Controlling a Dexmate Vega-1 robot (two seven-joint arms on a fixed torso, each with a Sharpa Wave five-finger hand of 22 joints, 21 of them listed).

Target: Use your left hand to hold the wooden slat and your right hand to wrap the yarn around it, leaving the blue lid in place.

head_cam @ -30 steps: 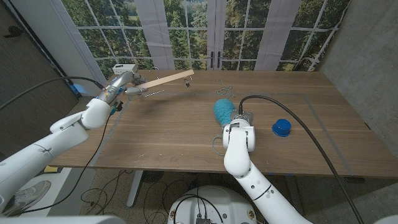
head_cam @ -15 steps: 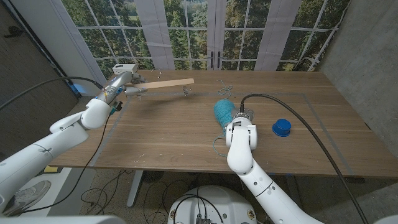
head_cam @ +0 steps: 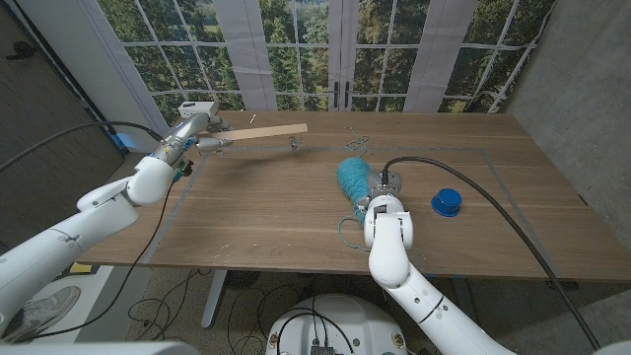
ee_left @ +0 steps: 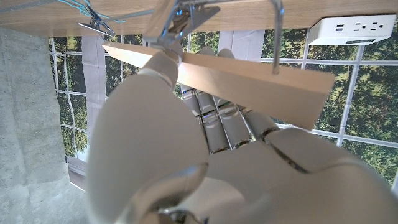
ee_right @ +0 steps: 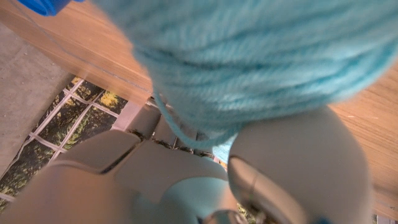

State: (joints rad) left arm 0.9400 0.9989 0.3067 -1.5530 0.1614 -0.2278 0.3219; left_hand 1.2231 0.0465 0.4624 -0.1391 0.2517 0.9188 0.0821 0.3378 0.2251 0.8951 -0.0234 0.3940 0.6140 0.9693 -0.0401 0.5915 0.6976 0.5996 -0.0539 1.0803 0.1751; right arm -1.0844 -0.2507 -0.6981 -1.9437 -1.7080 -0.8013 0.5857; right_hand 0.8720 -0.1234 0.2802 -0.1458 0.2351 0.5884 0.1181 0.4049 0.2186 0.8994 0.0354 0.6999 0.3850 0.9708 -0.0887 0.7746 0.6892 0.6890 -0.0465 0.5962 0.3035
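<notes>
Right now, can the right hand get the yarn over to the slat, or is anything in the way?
Probably yes. The right hand already holds the yarn, and bare table lies between it and the wooden slat, which the left hand holds up. The blue lid sits on the other side, out of that path.

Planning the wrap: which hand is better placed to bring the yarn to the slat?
Right. The right hand already grips the yarn, while the left hand holds the slat off the table.
</notes>
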